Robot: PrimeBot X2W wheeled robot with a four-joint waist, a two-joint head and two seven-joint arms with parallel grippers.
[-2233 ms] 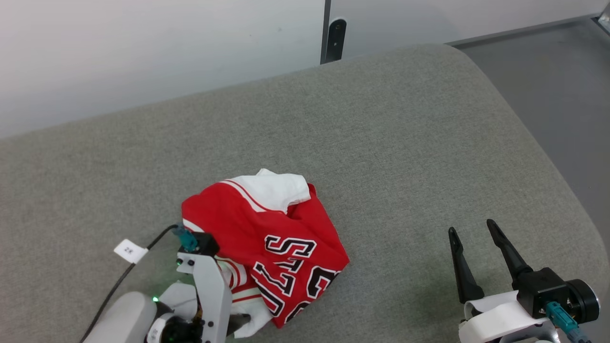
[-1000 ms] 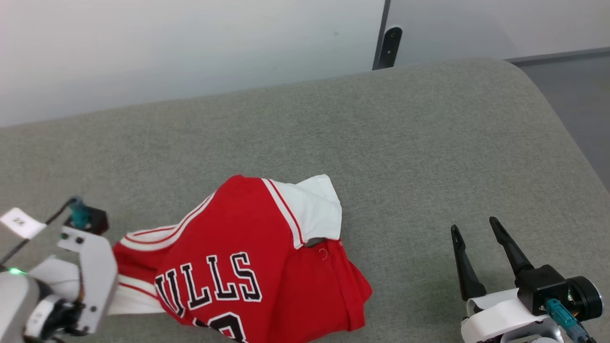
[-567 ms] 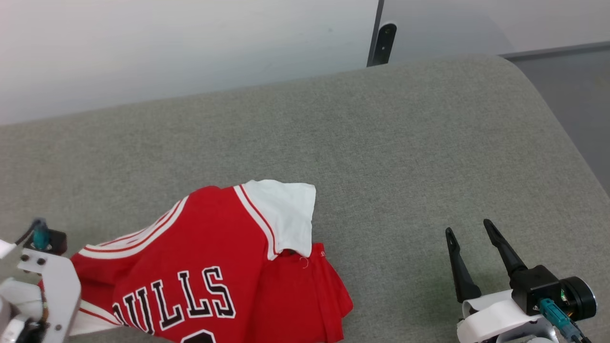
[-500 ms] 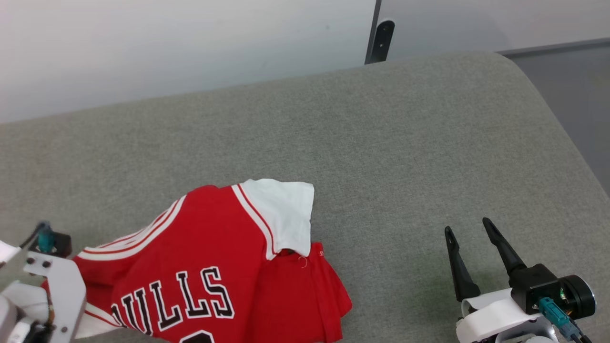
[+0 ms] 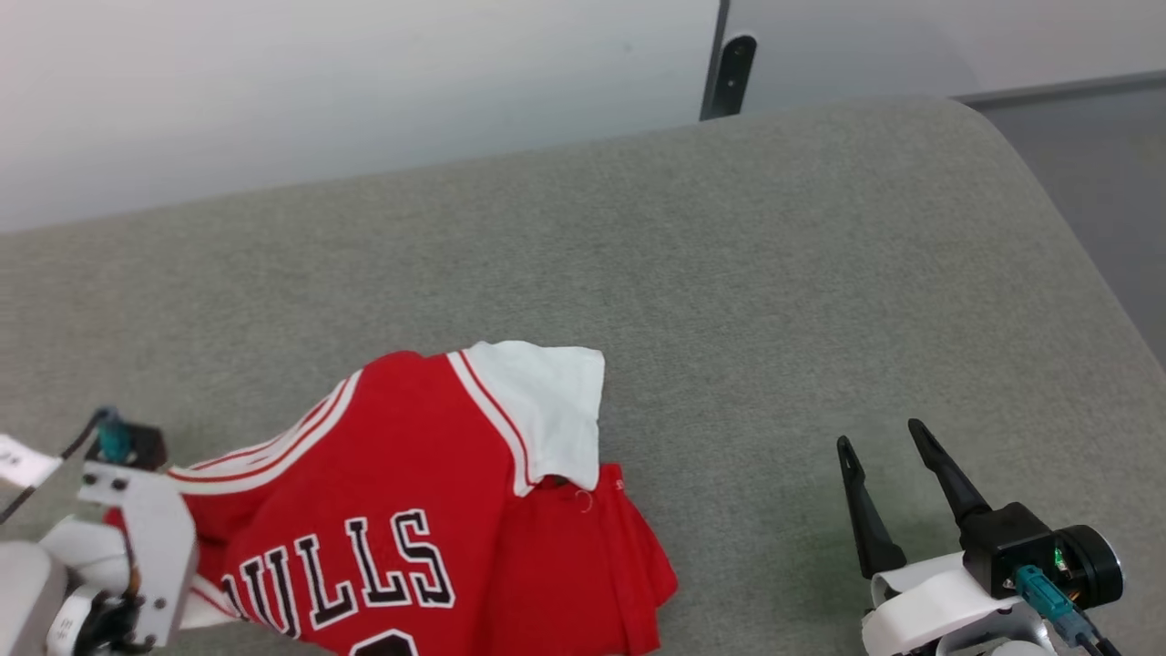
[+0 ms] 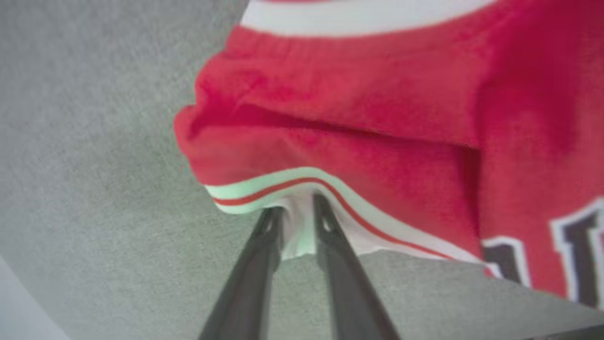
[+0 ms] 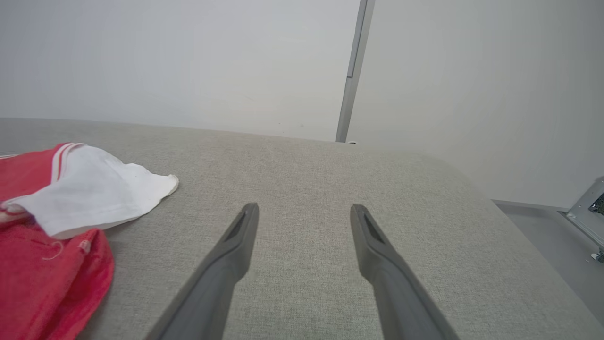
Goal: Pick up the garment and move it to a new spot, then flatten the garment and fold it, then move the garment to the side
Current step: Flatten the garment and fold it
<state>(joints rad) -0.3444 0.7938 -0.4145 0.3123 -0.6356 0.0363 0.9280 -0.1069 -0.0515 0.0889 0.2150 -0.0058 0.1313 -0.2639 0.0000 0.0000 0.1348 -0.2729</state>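
Observation:
The garment [image 5: 392,492], a red jersey with a white sleeve and black lettering, lies half spread on the grey cushion at the lower left of the head view. My left arm [image 5: 137,547] sits at its left edge. In the left wrist view my left gripper [image 6: 295,212] has its fingers a little apart, with the garment's [image 6: 354,118] white striped hem lying between them. My right gripper [image 5: 879,435] stands open over bare cushion well right of the jersey. In the right wrist view the right gripper [image 7: 304,208] holds nothing, and the garment [image 7: 47,226] is at the far left.
The grey cushioned surface [image 5: 729,273] stretches back to a white wall, with a dark post [image 5: 720,77] behind it. Its right side rounds off to grey floor [image 5: 1120,182]. Bare cushion lies between the jersey and the right gripper.
The left gripper pulled the crumpled jersey leftward, spreading it with the lettering up. Since half a second ago the left arm has edged right and its fingers have parted slightly. The right gripper stayed open.

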